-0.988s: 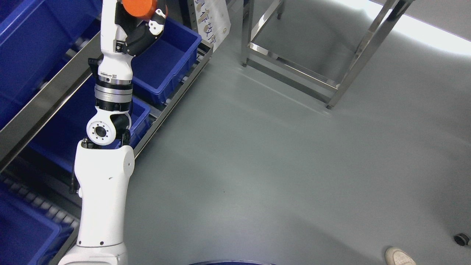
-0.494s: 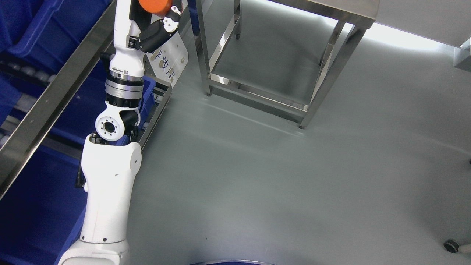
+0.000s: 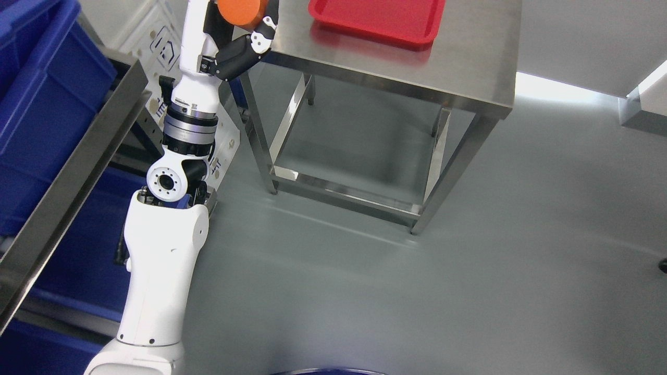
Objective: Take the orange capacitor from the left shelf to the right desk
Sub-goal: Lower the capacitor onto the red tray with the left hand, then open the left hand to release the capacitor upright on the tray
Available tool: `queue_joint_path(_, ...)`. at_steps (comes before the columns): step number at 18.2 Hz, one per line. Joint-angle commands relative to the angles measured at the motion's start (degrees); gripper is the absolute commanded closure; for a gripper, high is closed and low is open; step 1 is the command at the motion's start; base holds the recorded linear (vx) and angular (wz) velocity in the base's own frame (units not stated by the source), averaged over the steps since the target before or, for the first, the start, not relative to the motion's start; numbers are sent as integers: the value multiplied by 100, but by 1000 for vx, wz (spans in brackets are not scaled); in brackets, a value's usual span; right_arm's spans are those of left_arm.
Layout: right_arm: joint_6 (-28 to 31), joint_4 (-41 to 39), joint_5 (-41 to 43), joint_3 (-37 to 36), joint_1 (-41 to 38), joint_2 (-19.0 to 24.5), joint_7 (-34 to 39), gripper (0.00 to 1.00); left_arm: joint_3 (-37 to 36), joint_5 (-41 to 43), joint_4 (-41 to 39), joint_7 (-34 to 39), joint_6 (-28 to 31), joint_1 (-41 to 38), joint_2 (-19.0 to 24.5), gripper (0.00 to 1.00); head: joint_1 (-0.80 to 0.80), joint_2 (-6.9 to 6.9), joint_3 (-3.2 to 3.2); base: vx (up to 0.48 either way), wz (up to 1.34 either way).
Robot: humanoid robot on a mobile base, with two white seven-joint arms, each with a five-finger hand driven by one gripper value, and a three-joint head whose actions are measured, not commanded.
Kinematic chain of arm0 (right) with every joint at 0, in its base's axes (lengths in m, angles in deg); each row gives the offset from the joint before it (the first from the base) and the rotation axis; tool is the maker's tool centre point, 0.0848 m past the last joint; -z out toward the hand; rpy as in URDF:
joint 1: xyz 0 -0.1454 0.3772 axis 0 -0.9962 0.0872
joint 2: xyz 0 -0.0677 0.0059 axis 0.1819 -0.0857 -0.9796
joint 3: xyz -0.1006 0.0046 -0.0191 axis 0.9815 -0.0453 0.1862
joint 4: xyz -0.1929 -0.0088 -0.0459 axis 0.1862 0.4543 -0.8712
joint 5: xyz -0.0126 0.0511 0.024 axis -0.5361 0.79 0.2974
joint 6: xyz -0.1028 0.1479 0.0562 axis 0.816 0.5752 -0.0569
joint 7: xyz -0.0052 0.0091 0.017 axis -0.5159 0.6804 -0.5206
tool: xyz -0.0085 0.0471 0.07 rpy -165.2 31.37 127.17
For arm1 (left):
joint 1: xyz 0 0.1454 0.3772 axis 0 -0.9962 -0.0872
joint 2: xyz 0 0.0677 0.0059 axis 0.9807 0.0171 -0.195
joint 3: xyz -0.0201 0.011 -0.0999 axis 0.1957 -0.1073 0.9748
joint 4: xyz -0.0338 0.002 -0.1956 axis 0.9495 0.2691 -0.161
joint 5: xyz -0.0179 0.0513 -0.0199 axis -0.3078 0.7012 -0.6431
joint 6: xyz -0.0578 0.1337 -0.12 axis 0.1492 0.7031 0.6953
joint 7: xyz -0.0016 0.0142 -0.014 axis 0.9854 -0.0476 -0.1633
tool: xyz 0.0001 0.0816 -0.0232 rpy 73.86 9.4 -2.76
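since a moment ago the view has swung right, bringing the worktop (image 3: 469, 78) into the upper frame; left hand (image 3: 245, 31) grips the orange capacitor (image 3: 241, 11) at its left edge, red tray (image 3: 380, 21) lying further right.

Left hand (image 3: 237, 31), top edge left of centre, on a white arm rising from the lower left: fingers curled round an orange capacitor (image 3: 241, 10), partly cut off by the frame. Stainless-steel desk (image 3: 469, 78), upper centre to right, open leg frame beneath; hand at its left corner. Red tray (image 3: 380, 21) on the desk top. Blue bins (image 3: 41, 104) on a metal shelf (image 3: 78, 172), left. Grey floor (image 3: 417, 291).
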Motion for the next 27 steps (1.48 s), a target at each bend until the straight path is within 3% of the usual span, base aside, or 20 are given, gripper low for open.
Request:
queue_joint_path(1, 2, -193, -14, -62, -80, -100, 4, 0, -459, -34, -6, 5, -20, -7, 99, 98, 0, 0, 0, 479, -47)
queue_joint_path(8, -6, -193, -14, -62, -80, -100, 4, 0, -838, -157, -6, 32, -37, -15, 99, 98, 0, 0, -1, 438, -76)
queue_joint_path(11, -6, -193, -14, -62, -80, -100, 4, 0, -1338, -148, -6, 23, 15, -269, 99, 98, 0, 0, -1, 367, -107)
queue_joint_path(18, 2, -193, -14, -62, -80, -100, 4, 0, -2446, -122, 766, 84, 1385, -209, 99, 97, 0, 0, -26, 218, -143)
queue_joint_path(22, -6, -193, -14, -62, -80, -100, 4, 0, -2394, 71, 1426, 119, 1536, -86, 99, 96, 0, 0, -26, 87, -124)
queue_joint_path(27, 2, -193, -14, -62, -80, -100, 4, 0, -2236, 71, 1444, 128, 1545, -60, 99, 93, 0, 0, -27, 25, -11)
